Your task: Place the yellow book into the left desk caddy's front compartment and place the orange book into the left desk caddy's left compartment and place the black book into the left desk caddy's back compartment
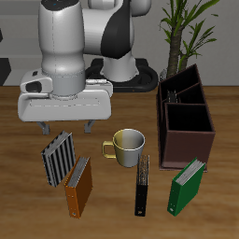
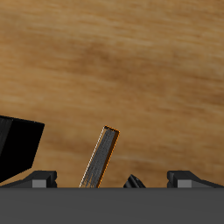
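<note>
Boxy dark-brown left desk caddy, slim black book, woodgrain table.

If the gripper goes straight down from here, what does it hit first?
Most likely the orange book: the wrist view shows its edge standing between the open gripper's fingers. How far above the book it hangs is unclear.

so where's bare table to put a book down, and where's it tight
Bare wood lies between the mug and the left desk caddy, and along the table's front edge. It is crowded where the striped book and the orange book lie side by side under the hand.
</note>
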